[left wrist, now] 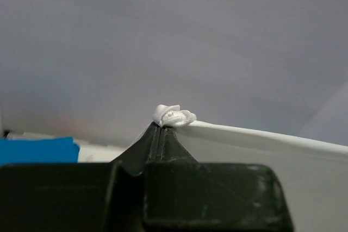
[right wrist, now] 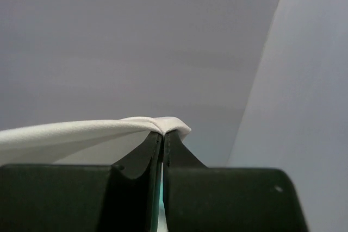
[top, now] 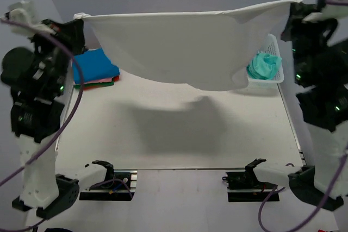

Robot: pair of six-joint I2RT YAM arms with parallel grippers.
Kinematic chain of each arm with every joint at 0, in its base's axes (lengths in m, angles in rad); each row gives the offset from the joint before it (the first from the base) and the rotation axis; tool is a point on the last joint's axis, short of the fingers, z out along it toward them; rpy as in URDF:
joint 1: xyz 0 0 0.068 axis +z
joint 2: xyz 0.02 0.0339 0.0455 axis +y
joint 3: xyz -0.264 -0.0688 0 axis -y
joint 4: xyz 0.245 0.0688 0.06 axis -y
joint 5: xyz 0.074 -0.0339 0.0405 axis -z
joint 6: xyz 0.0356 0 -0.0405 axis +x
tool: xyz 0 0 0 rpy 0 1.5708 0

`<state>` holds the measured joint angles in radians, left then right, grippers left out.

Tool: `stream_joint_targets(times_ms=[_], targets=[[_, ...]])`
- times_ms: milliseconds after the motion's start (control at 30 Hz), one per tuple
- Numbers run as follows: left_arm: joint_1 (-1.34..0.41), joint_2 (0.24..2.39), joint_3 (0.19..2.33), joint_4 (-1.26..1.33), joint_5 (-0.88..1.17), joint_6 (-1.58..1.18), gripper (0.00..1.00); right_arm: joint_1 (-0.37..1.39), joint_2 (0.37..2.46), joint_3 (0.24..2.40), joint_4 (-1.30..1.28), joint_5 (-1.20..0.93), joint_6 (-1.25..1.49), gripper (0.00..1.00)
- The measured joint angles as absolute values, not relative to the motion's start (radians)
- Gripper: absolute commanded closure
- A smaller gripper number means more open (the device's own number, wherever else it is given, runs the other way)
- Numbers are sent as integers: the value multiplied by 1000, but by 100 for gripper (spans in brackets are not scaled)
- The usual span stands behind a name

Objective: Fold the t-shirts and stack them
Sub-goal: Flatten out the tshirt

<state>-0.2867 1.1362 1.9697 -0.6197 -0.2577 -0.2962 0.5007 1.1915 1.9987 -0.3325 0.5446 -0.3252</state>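
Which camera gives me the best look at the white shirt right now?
Top external: the whole white t-shirt hangs stretched between the left gripper and right gripper. Each wrist view shows only a pinched corner and its top edge.

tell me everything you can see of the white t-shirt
The white t-shirt is plain, soft, thin-looking cloth, held up in the air and spread wide. The left gripper pinches one top corner, bunched into a small knot; the right gripper pinches the other. Its top edge is pulled nearly straight, while the body sags below in a rounded curve. It seems to hang clear of the table, casting a shadow there.
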Motion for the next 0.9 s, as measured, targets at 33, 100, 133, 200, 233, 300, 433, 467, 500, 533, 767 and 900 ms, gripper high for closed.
stream_joint_targets(times_ms=[33,100,133,200,233,300,433,467,500,533,767,900], targets=[[-287,1102,1967,-614,-243,-297,100,501,1156,2003,-332,510,-325,100],[-288,1030,1965,-595,-199,-298,100,502,1101,2014,-332,440,-325,100],[-289,1001,1966,-589,-179,-300,100,502,1076,2017,-331,411,-324,100],[-290,946,1976,-583,-142,-307,100,502,1031,2027,-327,355,-323,100],[-290,930,1985,-582,-129,-310,100,503,1013,2029,-322,329,-322,100],[-289,903,2003,-575,-97,-319,100,503,990,2033,-313,290,-321,100],[-289,896,2017,-579,-66,-342,100,502,981,2032,-304,255,-324,100],[-289,903,2018,-584,-63,-350,100,502,984,2025,-298,255,-326,100],[-287,915,2018,-590,-60,-360,100,503,986,2013,-289,260,-329,100],[-286,928,2017,-594,-59,-364,100,502,989,1996,-279,269,-334,100],[-284,1120,1881,-627,-71,-421,100,497,1081,1743,-153,437,-361,100],[-283,1286,1679,-651,-109,-456,100,477,1227,1566,-121,468,-282,100]])
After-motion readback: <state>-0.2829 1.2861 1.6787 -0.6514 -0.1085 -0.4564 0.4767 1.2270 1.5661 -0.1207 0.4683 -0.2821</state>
